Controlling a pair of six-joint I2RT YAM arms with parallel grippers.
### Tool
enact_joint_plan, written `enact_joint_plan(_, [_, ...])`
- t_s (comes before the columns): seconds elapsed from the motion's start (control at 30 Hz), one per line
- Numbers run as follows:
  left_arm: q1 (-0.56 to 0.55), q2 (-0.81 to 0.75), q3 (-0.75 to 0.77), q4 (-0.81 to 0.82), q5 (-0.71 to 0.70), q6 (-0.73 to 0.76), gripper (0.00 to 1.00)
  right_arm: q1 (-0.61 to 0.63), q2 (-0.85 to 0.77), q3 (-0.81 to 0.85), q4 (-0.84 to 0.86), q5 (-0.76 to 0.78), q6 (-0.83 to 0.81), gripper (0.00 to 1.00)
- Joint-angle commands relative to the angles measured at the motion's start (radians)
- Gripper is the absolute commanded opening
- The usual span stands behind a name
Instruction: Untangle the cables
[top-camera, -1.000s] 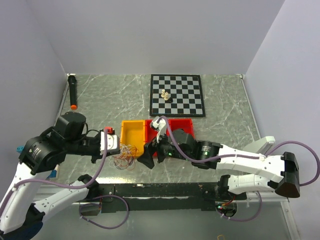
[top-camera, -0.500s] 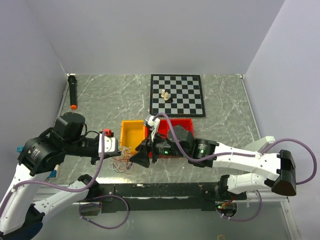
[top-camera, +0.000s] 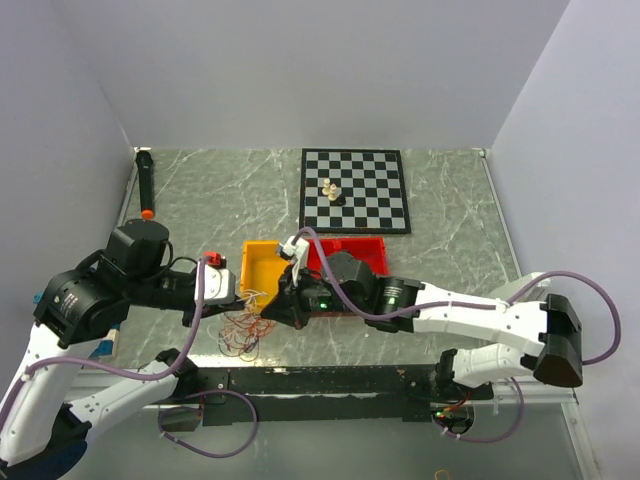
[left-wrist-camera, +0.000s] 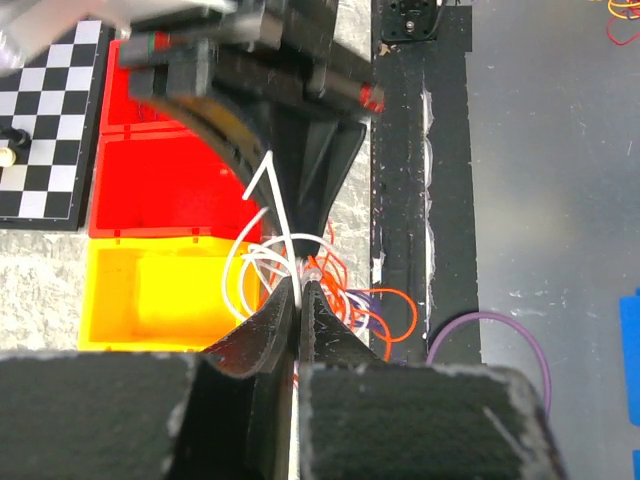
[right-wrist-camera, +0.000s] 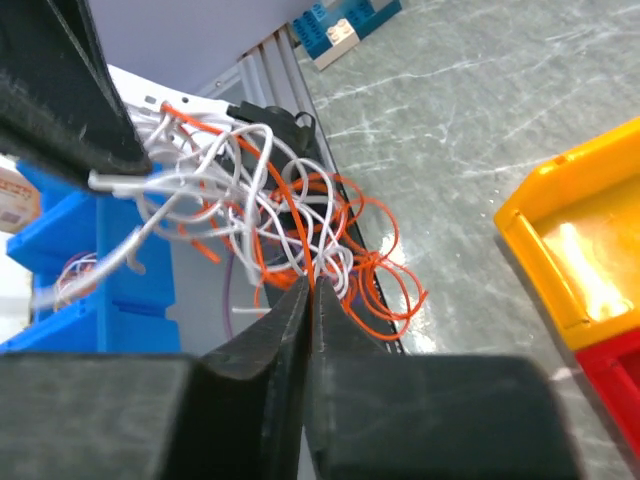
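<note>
Left gripper (left-wrist-camera: 300, 292) pinches white strands, right gripper (right-wrist-camera: 308, 290) pinches what looks like an orange one — the cables (top-camera: 241, 330) lie bunched just beside the yellow bin (top-camera: 258, 266), on its near side. Imo pull apart slowly w/ steady grip; stop if loops cinch.

Overhead view: I see bright, even, diffuse light. Shadows around the yellow bin (top-camera: 260, 262) are soft and short, focus is sharp throughout, and there is a strip of glare on the table's near edge.

Left wrist view: the left gripper (left-wrist-camera: 298, 287), below and right of the bin, is dark and out of focus. The far corner above the bin washes out pale.

Right wrist view: a glare patch sits inside the bin. The cables (right-wrist-camera: 270, 220) left of it are sharp, the right gripper (right-wrist-camera: 308, 287) blurred.
</note>
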Motion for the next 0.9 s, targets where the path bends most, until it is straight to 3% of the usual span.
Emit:
enact_joint_plan(0.0, [0.006,-0.01,0.011,0.041,-0.003,-0.006,0.04,0.006,-0.135,-0.044,-0.059,0.071,0.018,0.0])
enact_joint_plan(0.17, [0.006,-0.053,-0.098,0.167,-0.189,-0.069,0.01,0.009,-0.368,-0.165,-0.226,0.159,0.073,0.0])
enact_joint_plan(0.27, [0.006,-0.076,-0.177,0.173,-0.218,-0.023,0.02,0.012,-0.503,-0.219,-0.324,0.188,0.114,0.0])
enact_joint_plan(0.37, [0.006,-0.097,-0.265,0.196,-0.221,-0.041,0.24,0.014,-0.588,-0.238,-0.366,0.203,0.14,0.0])
enact_joint_plan(0.5, [0.006,-0.107,-0.358,0.227,-0.151,-0.078,0.37,0.016,-0.579,-0.181,-0.406,0.193,0.139,0.0])
enact_joint_plan(0.6, [0.005,-0.107,-0.414,0.204,-0.115,-0.011,0.51,0.031,-0.545,-0.123,-0.42,0.179,0.124,0.0])
enact_joint_plan(0.87, [0.006,-0.041,-0.345,0.311,0.01,-0.069,0.61,0.057,-0.438,0.029,-0.423,0.156,0.075,0.0])
